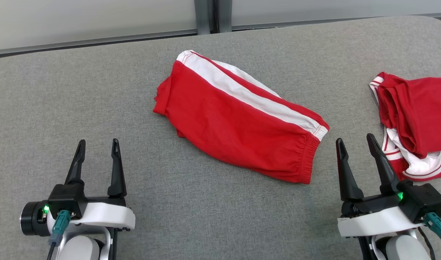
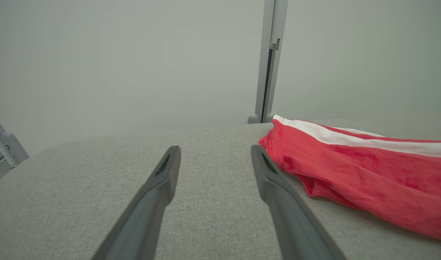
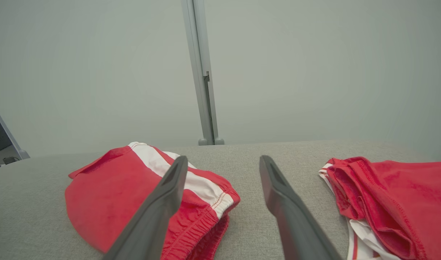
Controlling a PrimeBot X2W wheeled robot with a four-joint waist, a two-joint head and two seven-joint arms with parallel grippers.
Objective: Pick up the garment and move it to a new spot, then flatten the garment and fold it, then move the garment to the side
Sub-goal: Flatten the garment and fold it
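The garment (image 1: 234, 119) is a pair of red shorts with a white side stripe, folded in half and lying aslant in the middle of the grey cloth table (image 1: 97, 94). Its elastic waistband points toward the lower right. The left wrist view has the garment (image 2: 368, 169) to the right of the fingers; the right wrist view has the garment (image 3: 133, 191) at lower left. My left gripper (image 1: 97, 148) hovers open at the lower left, well clear of the shorts. My right gripper (image 1: 355, 144) stands open just right of the waistband, with nothing between its fingers.
A second red and white garment (image 1: 415, 122) lies bunched at the table's right edge, close beside my right gripper, and appears as the second garment (image 3: 386, 206) in the right wrist view. A pale wall with a metal post (image 1: 209, 16) stands behind the table.
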